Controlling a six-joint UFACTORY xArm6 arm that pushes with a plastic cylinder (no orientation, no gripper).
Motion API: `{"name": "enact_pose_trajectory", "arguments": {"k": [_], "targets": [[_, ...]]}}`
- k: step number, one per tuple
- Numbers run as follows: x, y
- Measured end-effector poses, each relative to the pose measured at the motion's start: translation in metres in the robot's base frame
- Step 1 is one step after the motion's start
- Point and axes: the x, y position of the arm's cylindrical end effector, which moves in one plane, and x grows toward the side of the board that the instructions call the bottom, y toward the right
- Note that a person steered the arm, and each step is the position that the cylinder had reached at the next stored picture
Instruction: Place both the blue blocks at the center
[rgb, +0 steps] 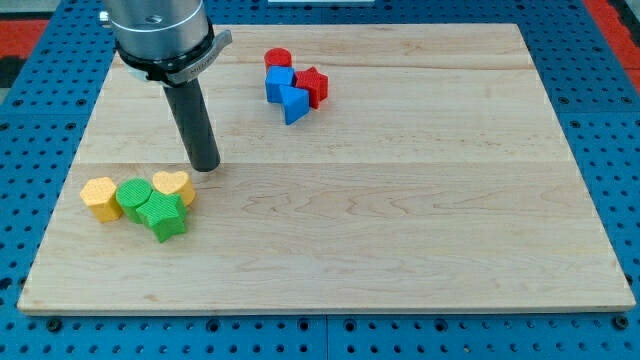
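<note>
Two blue blocks sit near the view's top, left of middle: a blue cube-like block (279, 83) and a blue wedge-like block (294, 103) just below it, touching. A red cylinder (277, 59) sits above them and a red star-like block (313, 86) touches them on the right. My tip (205, 166) rests on the wooden board (400, 200) well to the lower left of the blue blocks, just above the yellow heart block (174, 186).
At the view's left lies a cluster: a yellow hexagon-like block (101, 197), a green round block (133, 197) and a green star block (163, 215), beside the yellow heart. The board is ringed by a blue pegboard (600, 120).
</note>
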Motion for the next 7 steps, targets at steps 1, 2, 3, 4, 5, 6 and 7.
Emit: {"name": "enact_pose_trajectory", "arguments": {"k": [1, 2, 3, 4, 5, 6, 7], "targets": [[-0.011, 0.018], [-0.05, 0.011], [-0.111, -0.001], [-0.161, 0.015], [-0.18, 0.022], [-0.18, 0.053], [-0.172, 0.096]]}}
